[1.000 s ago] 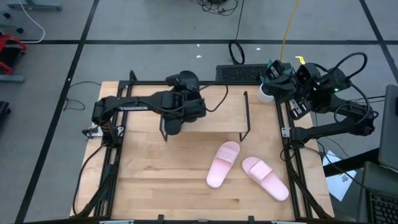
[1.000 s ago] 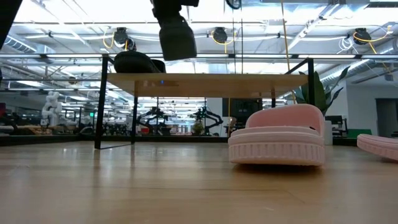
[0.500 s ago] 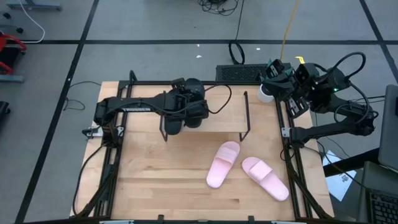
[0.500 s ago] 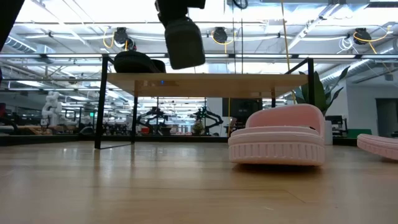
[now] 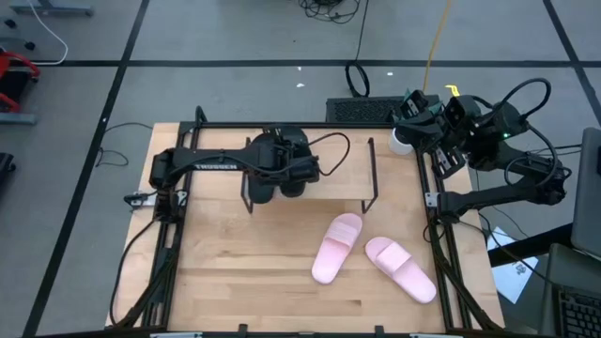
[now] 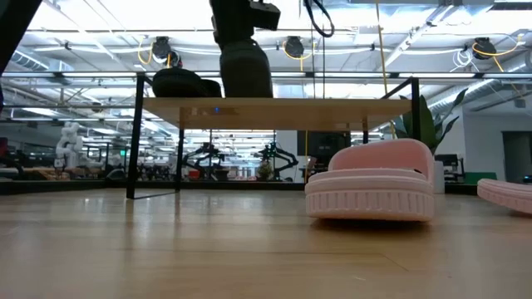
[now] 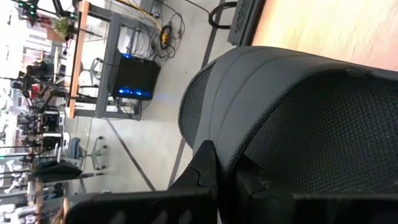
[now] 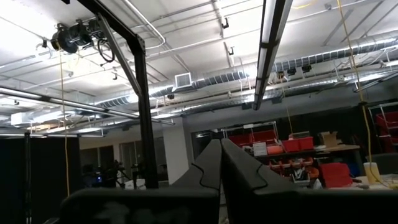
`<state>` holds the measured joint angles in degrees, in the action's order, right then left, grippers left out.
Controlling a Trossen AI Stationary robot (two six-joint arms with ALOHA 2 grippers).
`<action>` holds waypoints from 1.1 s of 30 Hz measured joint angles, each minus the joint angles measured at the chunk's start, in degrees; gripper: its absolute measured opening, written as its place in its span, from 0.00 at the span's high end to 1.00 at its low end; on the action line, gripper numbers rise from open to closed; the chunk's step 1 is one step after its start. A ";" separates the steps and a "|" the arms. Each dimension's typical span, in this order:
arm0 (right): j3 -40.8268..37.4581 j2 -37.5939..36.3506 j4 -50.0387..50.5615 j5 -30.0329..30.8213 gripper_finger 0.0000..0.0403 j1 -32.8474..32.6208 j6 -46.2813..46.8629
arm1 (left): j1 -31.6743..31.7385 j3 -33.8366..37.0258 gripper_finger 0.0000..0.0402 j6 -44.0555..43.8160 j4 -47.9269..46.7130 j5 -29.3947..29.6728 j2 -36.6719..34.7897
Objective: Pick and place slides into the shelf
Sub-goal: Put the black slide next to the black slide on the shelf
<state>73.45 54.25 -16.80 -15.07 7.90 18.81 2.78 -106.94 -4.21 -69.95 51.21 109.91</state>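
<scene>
My left gripper (image 5: 293,161) is over the left half of the shelf (image 5: 343,174), shut on a black slide (image 6: 245,68) that slants above the plank top (image 6: 316,103). This slide (image 7: 292,118) fills the left wrist view. The other black slide (image 6: 184,83) lies on the plank top beside it (image 5: 261,186). Two pink slides (image 5: 336,246) (image 5: 402,268) lie sole down on the table in front of the shelf. My right gripper (image 5: 424,130) waits shut off the table's far right corner. My left gripper holds the black slide by its upper end (image 7: 227,158), pinched between the two fingers (image 7: 202,177), coming from above at a slant. The slide slopes down from the fingers toward the table's front. Its lower end (image 6: 246,95) is at the shelf's plank top; whether it rests there I cannot tell.
The right half of the shelf top (image 6: 349,103) is bare. The nearer pink slide (image 6: 370,187) stands before the shelf's right legs, the other (image 6: 507,195) at the right edge of the low view. A black frame (image 5: 434,221) borders the table.
My left gripper has moved toward the table's right and down over the shelf, still shut on the black slide. The slide is still tilted, and its lower end has come down to the plank top beside the other black slide.
</scene>
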 joint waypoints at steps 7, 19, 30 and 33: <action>0.00 -0.01 -0.02 0.00 1.00 0.00 0.00 | 0.09 0.00 1.00 -0.75 0.17 -2.29 0.52; 0.00 -0.01 -0.02 -0.15 1.00 0.00 0.22 | 0.16 0.02 1.00 -0.05 -0.26 -2.26 2.33; 0.00 -0.01 0.02 -0.20 1.00 0.00 0.55 | 0.14 0.02 1.00 0.94 -1.02 -2.22 2.54; 0.00 -0.01 0.02 -0.22 1.00 0.00 0.66 | 0.08 0.02 1.00 0.93 -1.70 -2.24 2.54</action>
<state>73.45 54.24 -16.78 -15.29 7.90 19.47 2.86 -106.91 -3.28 -71.65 48.97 112.44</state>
